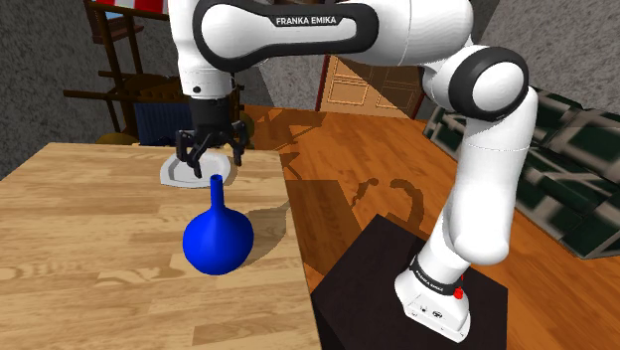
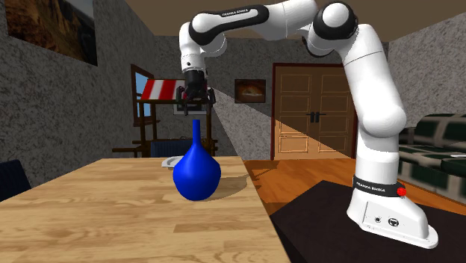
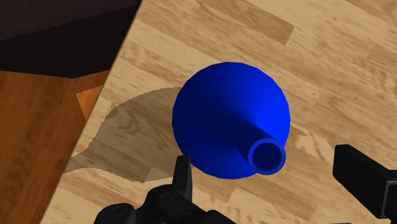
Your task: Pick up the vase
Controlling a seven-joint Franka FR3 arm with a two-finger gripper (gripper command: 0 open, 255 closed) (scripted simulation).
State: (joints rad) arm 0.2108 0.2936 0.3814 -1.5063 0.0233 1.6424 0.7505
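Note:
A blue vase [image 1: 217,242] with a round belly and a thin upright neck stands on the wooden table [image 1: 89,239], near the edge on the shoulder view's right. My black gripper [image 1: 211,162] hangs open just above the neck's top, pointing down. In the second exterior view the gripper [image 2: 196,109] is a short gap above the vase [image 2: 196,175]. In the wrist view the vase [image 3: 222,114] lies below me, its open mouth between the two spread fingers of the gripper [image 3: 262,159], which touch nothing.
A pale grey plate [image 1: 179,177] lies on the table just behind the vase. The table's edge drops to an orange wooden floor [image 1: 348,159]. The dark stand [image 1: 378,288] sits close by. A dark shelf [image 2: 145,112] and double doors [image 2: 314,112] are at the back.

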